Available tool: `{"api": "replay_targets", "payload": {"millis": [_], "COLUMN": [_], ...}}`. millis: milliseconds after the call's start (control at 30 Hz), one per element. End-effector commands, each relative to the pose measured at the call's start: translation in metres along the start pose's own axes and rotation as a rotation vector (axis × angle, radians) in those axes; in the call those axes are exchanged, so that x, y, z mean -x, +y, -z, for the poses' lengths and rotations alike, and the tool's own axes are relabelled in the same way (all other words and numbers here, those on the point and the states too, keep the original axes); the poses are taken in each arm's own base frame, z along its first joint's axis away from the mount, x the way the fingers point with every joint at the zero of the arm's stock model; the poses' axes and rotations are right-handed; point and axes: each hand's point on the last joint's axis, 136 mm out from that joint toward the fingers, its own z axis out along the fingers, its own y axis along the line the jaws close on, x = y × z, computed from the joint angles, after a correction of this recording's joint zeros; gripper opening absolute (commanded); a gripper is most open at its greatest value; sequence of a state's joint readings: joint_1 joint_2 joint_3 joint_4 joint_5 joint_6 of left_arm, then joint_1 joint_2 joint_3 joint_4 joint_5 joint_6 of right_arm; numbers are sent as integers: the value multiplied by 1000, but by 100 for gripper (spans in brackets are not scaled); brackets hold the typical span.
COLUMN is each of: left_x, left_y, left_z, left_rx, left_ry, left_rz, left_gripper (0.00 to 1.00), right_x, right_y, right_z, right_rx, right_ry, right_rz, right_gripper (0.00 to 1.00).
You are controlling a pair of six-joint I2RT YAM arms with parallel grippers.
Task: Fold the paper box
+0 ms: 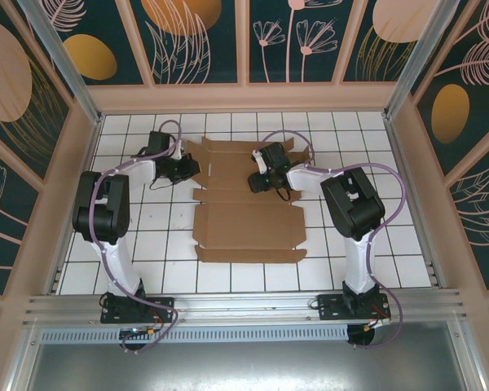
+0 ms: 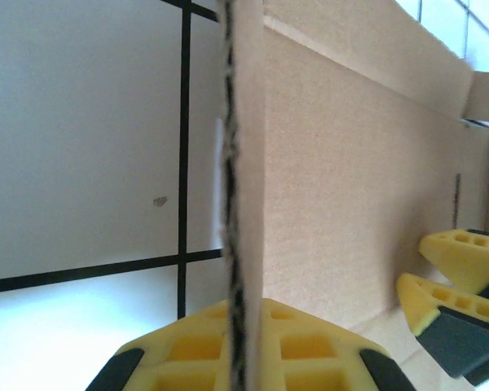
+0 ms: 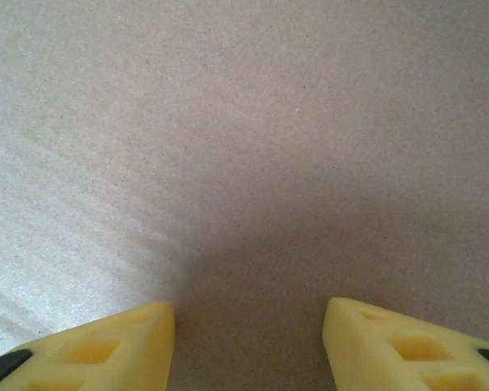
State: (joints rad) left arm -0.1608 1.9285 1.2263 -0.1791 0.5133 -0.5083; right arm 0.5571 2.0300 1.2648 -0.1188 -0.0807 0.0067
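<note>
The paper box (image 1: 244, 220) is a brown die-cut cardboard sheet lying mostly flat on the white tiled table, with flaps and tabs along its sides. My left gripper (image 1: 187, 169) is at the sheet's far-left edge. In the left wrist view my left gripper (image 2: 243, 314) is shut on a side flap (image 2: 244, 163), seen edge-on between the yellow fingers and raised from the sheet (image 2: 350, 163). My right gripper (image 1: 259, 181) sits over the far panel. It (image 3: 248, 326) is open, its tips close to the bare cardboard (image 3: 244, 122). Its yellow fingers (image 2: 460, 248) also appear in the left wrist view.
The white tiled table (image 1: 350, 244) is bounded by wood-framed floral walls (image 1: 244, 90) at the back and both sides. An aluminium rail (image 1: 244, 305) carrying both arm bases runs along the near edge. Bare tiles flank the sheet on the left and right.
</note>
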Motion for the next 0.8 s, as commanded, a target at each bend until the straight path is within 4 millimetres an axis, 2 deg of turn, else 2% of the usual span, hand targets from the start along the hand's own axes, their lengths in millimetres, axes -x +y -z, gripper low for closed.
{"api": "replay_targets", "payload": {"millis": [0, 167, 300, 367, 400, 467, 600, 767], "left_x": [11, 10, 10, 9, 8, 5, -4, -11], "left_y": [-19, -28, -30, -34, -36, -40, -46, -61], "left_z": [8, 4, 1, -3, -4, -10, -23, -38], "left_rx": [147, 329, 426, 437, 449, 476, 505, 559], "left_ry": [-36, -45, -57, -55, -55, -50, -28, -27], "left_rz": [-68, -131, -157, -160, -166, -186, -201, -233], "left_gripper": [0, 0, 0, 0, 0, 0, 0, 0], "right_x": [-81, -62, -53, -54, -55, -61, -74, -79], "right_y": [-1, 6, -1, -6, -20, -25, -25, -19], "right_z": [-17, -3, 4, 3, 2, -4, -15, -17], "right_rx": [-8, 26, 11, -14, -35, -51, -65, -62], "right_ry": [253, 183, 135, 130, 134, 166, 212, 222], "right_rz": [-44, -68, -123, -145, -180, -195, -194, -177], "right_gripper": [58, 65, 62, 60, 58, 56, 52, 52]}}
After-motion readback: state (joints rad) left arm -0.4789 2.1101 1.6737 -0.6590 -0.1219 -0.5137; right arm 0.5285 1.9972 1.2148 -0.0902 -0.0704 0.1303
